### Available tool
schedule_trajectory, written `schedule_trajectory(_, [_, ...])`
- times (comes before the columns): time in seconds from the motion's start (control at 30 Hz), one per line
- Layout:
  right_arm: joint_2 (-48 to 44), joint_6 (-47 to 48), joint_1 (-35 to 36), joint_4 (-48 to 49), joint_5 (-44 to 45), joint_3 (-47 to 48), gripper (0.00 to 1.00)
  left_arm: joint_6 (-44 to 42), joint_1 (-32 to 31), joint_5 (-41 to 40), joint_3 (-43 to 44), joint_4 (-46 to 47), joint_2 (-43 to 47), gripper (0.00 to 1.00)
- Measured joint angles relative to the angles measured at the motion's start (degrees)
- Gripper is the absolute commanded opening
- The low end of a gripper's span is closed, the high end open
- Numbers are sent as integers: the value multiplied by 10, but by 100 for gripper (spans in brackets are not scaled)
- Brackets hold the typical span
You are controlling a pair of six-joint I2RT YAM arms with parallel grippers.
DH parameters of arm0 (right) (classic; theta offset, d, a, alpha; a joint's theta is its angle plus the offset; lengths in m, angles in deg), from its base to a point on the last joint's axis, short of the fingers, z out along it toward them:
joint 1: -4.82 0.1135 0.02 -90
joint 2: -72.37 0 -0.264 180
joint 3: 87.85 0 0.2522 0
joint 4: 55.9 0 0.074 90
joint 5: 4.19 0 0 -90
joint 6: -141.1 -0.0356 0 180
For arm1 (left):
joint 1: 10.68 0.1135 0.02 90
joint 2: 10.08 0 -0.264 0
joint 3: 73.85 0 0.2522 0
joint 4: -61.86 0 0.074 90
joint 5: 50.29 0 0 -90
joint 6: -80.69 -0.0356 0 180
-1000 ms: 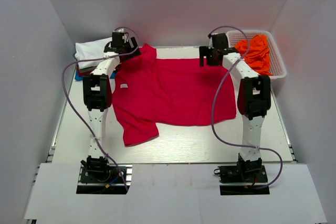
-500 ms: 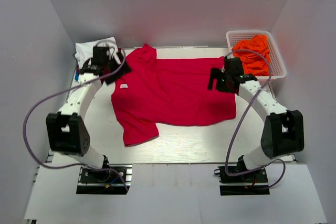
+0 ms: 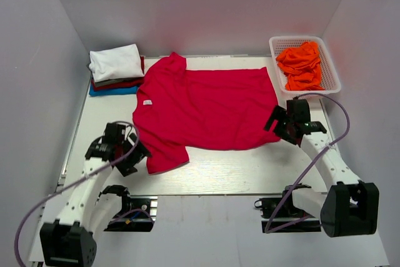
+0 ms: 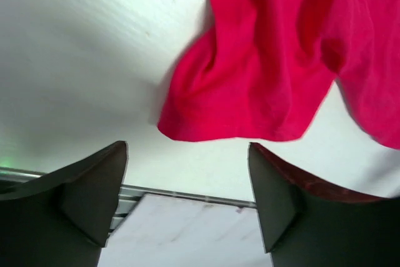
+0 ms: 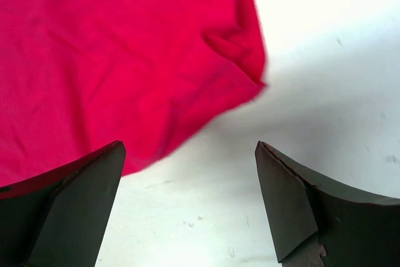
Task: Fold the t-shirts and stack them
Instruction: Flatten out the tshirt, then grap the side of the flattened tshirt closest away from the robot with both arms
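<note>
A crimson-red t-shirt (image 3: 206, 107) lies spread flat on the table, its small white neck label (image 3: 147, 102) at the left. My left gripper (image 3: 128, 157) hovers open beside the shirt's near-left sleeve (image 3: 167, 157). In the left wrist view that sleeve (image 4: 250, 85) lies just beyond the left gripper (image 4: 187, 154), with nothing between the fingers. My right gripper (image 3: 282, 123) is open at the shirt's near-right corner. The right wrist view shows this corner (image 5: 240, 48) ahead of the right gripper (image 5: 189, 148), bare table between the fingers.
A stack of folded shirts (image 3: 114, 62), white on top with dark red and blue beneath, sits at the back left. A white basket (image 3: 331, 76) at the back right holds orange shirts (image 3: 301, 64). The table's near edge (image 4: 187, 195) runs just under the left gripper.
Both arms have swung from the shirt's far edge back to its near side: left to the near sleeve, right to the near-right corner. The shirt has not moved.
</note>
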Motion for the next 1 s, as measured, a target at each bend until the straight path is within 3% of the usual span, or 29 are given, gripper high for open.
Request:
schedule_trajectory(0.13, [-19, -27, -19, -19, 13, -19, 90, 49, 0, 35, -73, 20, 65, 81])
schedule_trajectory(0.3, [-19, -47, -40, -17, 19, -50, 90, 77, 0, 37, -119, 74, 37, 77])
schedule_trajectory(0.4, [-9, -58, -51, -8, 21, -72, 87, 84, -3, 37, -131, 136, 3, 63])
schedule_trajectory(0.43, [-4, -60, -54, 1, 21, -80, 84, 87, -2, 43, -136, 153, -4, 52])
schedule_trajectory(0.53, [15, -66, -59, 21, 20, -92, 83, 93, -3, 59, -156, 205, -13, 35])
schedule_trajectory(0.67, [55, -66, -61, 70, 11, -92, 79, 93, -3, 74, -178, 241, -5, 22])
schedule_trajectory(0.8, [87, -61, -61, 120, -1, -91, 70, 92, -7, 71, -190, 236, 23, 7])
schedule_trajectory(0.9, [96, -60, -61, 157, -8, -96, 66, 89, -8, 67, -188, 219, 33, 6])
schedule_trajectory(0.97, [96, -60, -61, 184, -15, -106, 58, 84, -9, 65, -183, 206, 32, 6])
schedule_trajectory(1.0, [96, -60, -61, 197, -18, -110, 49, 82, -9, 65, -180, 198, 31, 5])
